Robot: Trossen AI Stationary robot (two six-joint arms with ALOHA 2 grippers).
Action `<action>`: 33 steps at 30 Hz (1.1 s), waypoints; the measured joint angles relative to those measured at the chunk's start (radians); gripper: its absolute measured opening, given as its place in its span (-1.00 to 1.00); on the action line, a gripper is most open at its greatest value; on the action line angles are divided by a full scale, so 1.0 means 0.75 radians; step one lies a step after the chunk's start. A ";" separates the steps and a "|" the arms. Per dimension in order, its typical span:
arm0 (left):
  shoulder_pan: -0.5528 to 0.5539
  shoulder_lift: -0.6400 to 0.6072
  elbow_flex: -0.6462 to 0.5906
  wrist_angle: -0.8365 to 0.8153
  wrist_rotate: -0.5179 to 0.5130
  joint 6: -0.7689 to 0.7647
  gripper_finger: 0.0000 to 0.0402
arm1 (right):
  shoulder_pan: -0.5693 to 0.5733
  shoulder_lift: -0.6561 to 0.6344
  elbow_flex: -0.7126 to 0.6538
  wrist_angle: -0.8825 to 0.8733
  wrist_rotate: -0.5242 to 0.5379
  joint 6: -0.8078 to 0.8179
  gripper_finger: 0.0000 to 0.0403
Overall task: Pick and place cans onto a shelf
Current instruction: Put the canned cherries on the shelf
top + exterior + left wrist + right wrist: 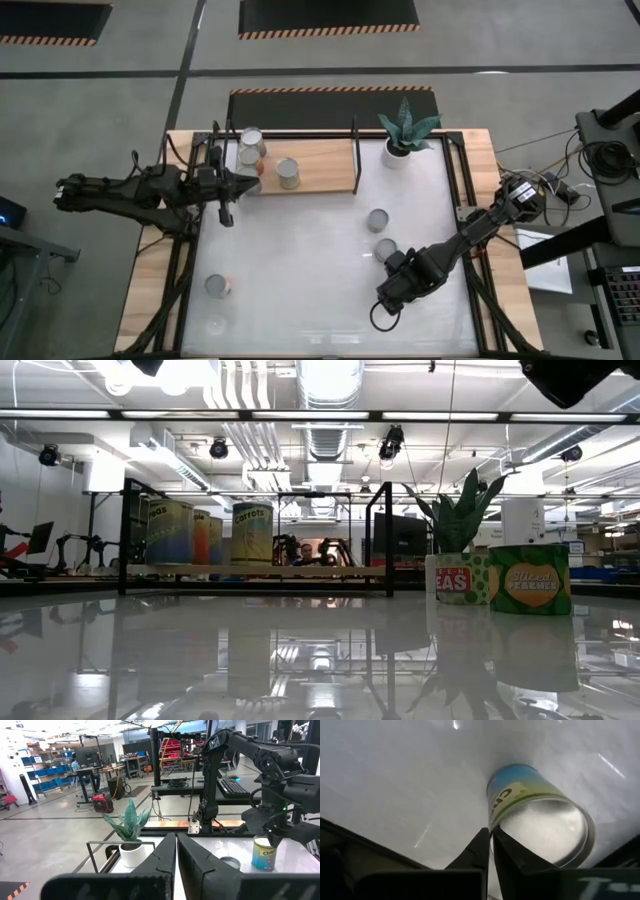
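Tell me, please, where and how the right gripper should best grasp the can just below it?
Probably by its curved side wall, coming from above: the can stands upright on the white tabletop, clear all round. The right gripper, now shut, would have to open first.

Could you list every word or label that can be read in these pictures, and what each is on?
"Sliced Peaches": green can, low view.
"EAS", start hidden: can beside it.
"carrots": shelf can.
"eas": leftmost shelf can.
"Che", cut off: can, left wrist view.
"CR", partial: can, right wrist view.
Other labels unreadable.

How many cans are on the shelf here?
3 clearly: a can at the shelf's left end, a second can beside it, a third can nearer the middle. The left gripper may hide a fourth.
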State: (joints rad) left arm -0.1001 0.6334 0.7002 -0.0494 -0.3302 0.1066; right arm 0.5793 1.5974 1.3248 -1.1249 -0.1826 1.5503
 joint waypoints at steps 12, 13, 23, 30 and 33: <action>0.000 0.000 0.000 0.001 0.000 -0.005 -1.00 | -0.006 0.003 0.156 -0.027 0.088 -0.147 -0.96; 0.000 0.000 0.000 0.001 0.000 -0.005 -1.00 | -0.008 0.003 0.162 -0.037 0.097 -0.148 -0.96; 0.000 0.000 -0.001 0.001 0.000 -0.014 -1.00 | -0.004 0.053 0.164 -0.068 0.090 -0.193 -0.76; 0.000 0.000 -0.001 0.001 0.000 -0.015 -1.00 | -0.007 0.128 0.164 -0.112 0.067 -0.237 -0.30; 0.000 0.000 -0.001 0.001 0.000 -0.015 -1.00 | -0.008 0.142 0.165 -0.110 0.062 -0.254 -0.19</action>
State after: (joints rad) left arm -0.1001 0.6334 0.6998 -0.0486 -0.3302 0.0956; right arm 0.5732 1.7042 1.4483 -1.2072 -0.1364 1.3599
